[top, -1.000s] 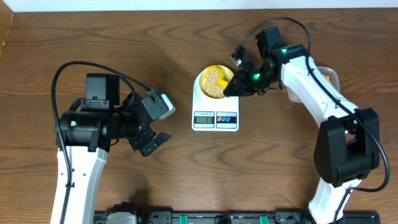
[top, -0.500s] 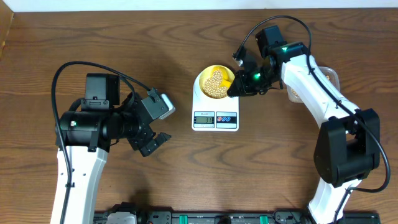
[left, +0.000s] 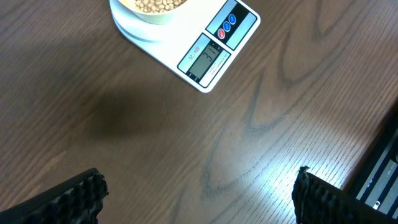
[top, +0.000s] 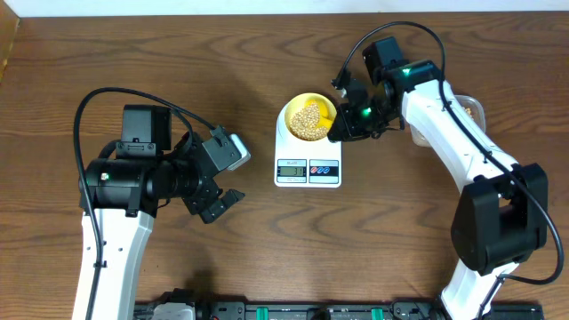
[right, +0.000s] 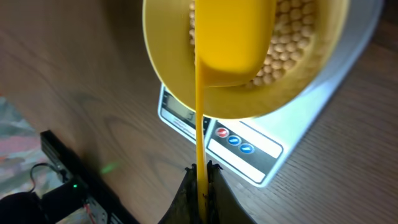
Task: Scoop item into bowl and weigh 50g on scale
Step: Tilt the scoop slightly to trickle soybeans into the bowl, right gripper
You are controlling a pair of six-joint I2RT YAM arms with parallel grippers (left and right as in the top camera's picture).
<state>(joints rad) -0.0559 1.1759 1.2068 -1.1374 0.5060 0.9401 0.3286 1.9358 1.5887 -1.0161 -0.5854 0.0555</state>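
Straight ahead: scoop (right: 233,37) over bowl (right: 166,81), right arm nearer.
Right pincer (right: 200,177) clamped tight on scoop handle at bottom centre, long axis running up-frame to head above beans (right: 292,43) in bowl on scale (right: 249,146); left pincer (top: 220,205) wide apart, empty, lower left of overhead view; display digits unreadable, scoop's inside hidden.

The surface (top: 178,53) carries one white scale (top: 284,149) with one grey display (top: 292,170). There is one bowl (top: 293,105), and the beans (top: 308,120) in it are too many to count. There is one yellow scoop (right: 233,43) and one clear tub (top: 471,111) near the right edge. Two grippers show: the left gripper (top: 222,206) and the right gripper (top: 340,132).
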